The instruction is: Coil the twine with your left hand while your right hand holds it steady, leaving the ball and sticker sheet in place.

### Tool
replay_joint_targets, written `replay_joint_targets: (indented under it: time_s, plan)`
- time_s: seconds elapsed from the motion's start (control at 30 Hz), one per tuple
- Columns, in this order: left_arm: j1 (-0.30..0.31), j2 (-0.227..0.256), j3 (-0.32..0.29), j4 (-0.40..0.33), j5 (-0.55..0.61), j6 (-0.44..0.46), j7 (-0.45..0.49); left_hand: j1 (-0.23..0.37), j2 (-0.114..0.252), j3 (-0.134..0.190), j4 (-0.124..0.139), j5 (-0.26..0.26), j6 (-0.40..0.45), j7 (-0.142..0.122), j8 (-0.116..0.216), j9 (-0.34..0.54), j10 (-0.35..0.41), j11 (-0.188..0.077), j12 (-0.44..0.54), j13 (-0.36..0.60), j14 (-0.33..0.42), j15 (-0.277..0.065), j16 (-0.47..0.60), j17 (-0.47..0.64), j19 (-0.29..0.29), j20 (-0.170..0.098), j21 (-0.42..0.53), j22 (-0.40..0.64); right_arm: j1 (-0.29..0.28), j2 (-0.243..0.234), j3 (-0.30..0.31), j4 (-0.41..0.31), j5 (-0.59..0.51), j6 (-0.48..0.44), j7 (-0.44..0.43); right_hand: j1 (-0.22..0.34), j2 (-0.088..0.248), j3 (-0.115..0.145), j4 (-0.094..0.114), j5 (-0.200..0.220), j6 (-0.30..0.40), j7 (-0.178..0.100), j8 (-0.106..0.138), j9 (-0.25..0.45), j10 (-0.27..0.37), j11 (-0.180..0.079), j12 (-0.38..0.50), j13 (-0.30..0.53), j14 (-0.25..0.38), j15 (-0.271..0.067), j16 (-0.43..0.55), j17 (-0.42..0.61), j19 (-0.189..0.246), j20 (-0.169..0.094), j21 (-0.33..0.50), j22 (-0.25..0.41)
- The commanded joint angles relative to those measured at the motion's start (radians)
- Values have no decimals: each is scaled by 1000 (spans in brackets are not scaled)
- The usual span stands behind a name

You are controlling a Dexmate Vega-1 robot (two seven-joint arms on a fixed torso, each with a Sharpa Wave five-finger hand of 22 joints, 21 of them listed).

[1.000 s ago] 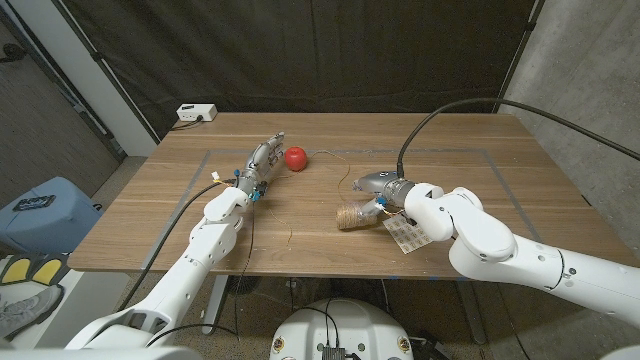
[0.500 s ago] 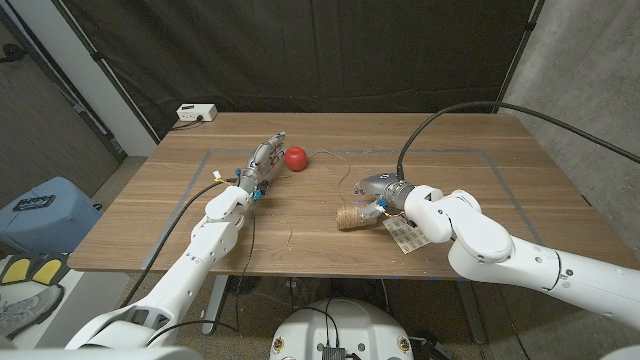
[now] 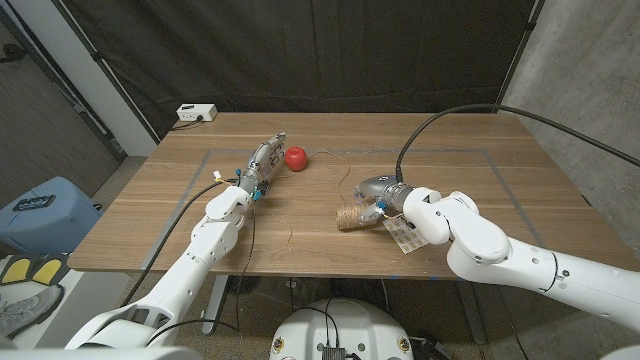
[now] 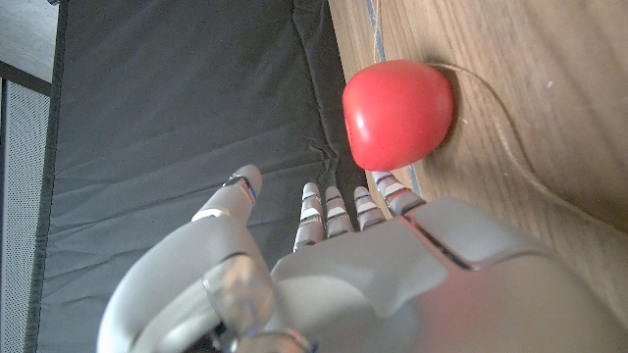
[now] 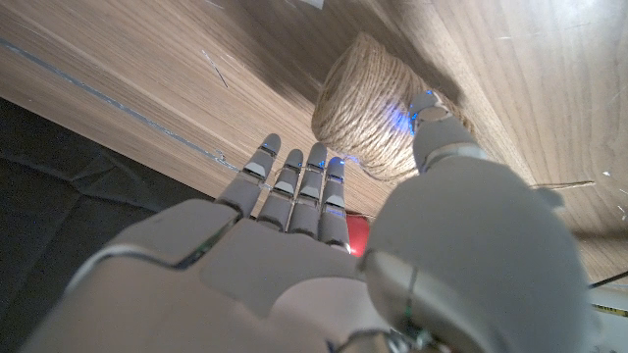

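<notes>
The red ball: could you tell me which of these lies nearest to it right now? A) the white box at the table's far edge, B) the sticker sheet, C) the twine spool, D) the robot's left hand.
D: in the head view the red ball sits just off the fingertips of the left hand, while the twine spool and sticker sheet lie over by the right hand.

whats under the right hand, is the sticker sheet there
Partly. In the head view the sticker sheet pokes out from beneath the right hand, beside the twine spool. How far the sheet runs under the hand and wrist is covered.
</notes>
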Motion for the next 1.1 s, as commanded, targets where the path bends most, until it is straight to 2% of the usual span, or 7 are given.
replay_joint_targets:
  time_s: [0.03, 0.27, 0.9, 1.1]
  plan:
    - [-3, 3, -1, 2, -1, 5, -3, 11, 3, 0, -2, 5, 10, -5, 6, 2, 8, 3, 5, 3, 9, 5, 4, 1, 9, 1, -3, 2, -6, 2, -2, 19, -5, 17, -19, 12, -1, -2, 0, 12, 23, -5, 10, 3, 15, -1, 9, 5, 16, -5, 6, 6, 6, -9, 6, 1]
    - [-3, 5, -1, 0, 1, 5, -3, 11, 3, 0, -1, 5, 11, -5, 6, 2, 8, 3, 5, 3, 10, 4, 4, 1, 10, 1, -3, 2, -9, 5, -6, 30, -10, 26, -25, 15, 1, -1, 1, 14, 27, -7, 10, 4, 22, -7, 14, 8, 26, -13, 9, 9, 12, -12, 7, 1]
    - [34, 9, -14, -39, -3, 13, 15, 14, 5, -1, 0, 6, 11, -4, 5, 2, 8, 3, 5, 3, 11, 5, 4, 1, 11, 2, -3, 3, -15, 10, -18, 55, -47, 48, -31, 46, 7, -2, -2, 19, 79, -34, 26, 7, 64, -18, 38, 17, 63, -34, 23, 19, 31, -20, 8, 1]
    - [40, 11, -18, -49, 0, 15, 21, 14, 5, -1, 0, 6, 11, -5, 5, 2, 8, 4, 5, 3, 11, 6, 4, 1, 11, 1, -3, 3, -27, 2, -10, 60, -38, 61, -56, 55, 8, -4, -1, 20, 101, -44, 33, 8, 89, -32, 51, 20, 85, -47, 32, 25, 39, -23, 9, 1]
